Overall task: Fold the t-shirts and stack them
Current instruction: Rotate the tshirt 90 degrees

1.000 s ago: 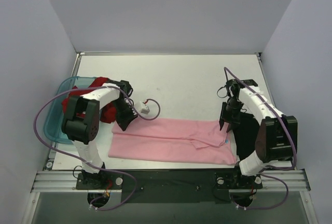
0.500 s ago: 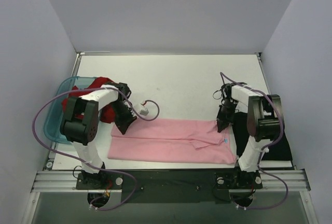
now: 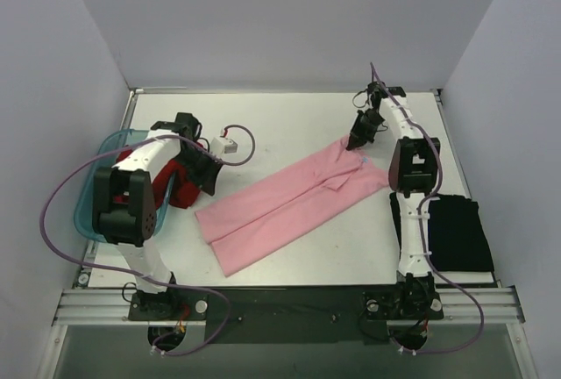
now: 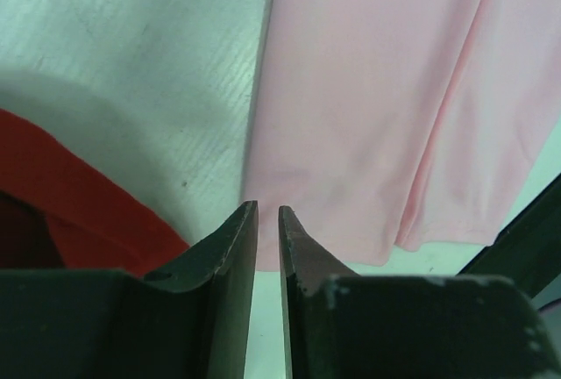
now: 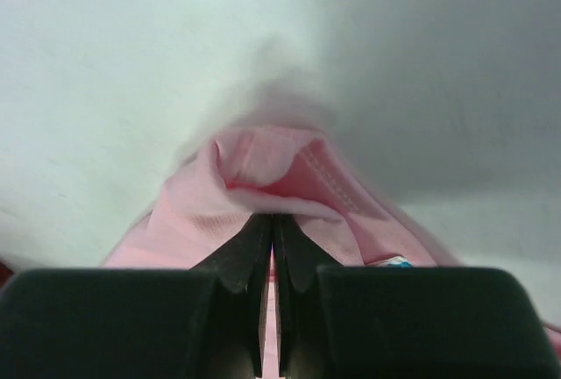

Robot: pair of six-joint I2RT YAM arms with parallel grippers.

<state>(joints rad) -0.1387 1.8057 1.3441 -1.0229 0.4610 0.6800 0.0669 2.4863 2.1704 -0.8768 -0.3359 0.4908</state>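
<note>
The light pink t-shirt, folded into a long strip, lies diagonally across the table from near left to far right. My right gripper is shut on its far right end, and the cloth bunches around the tips. My left gripper hovers by the strip's left end with its jaws nearly together and nothing between them; the pink cloth lies just ahead. The dark red t-shirt spills from the bin and shows in the left wrist view. The black t-shirt lies folded at the near right.
A translucent teal bin stands at the left table edge under the red shirt. Purple cables loop off both arms, with a white connector near the left wrist. White walls close in the table on three sides.
My right gripper has pulled the pink shirt's right end far back, swinging the strip from along the near edge to a diagonal. My left gripper has moved back off the shirt's corner.
</note>
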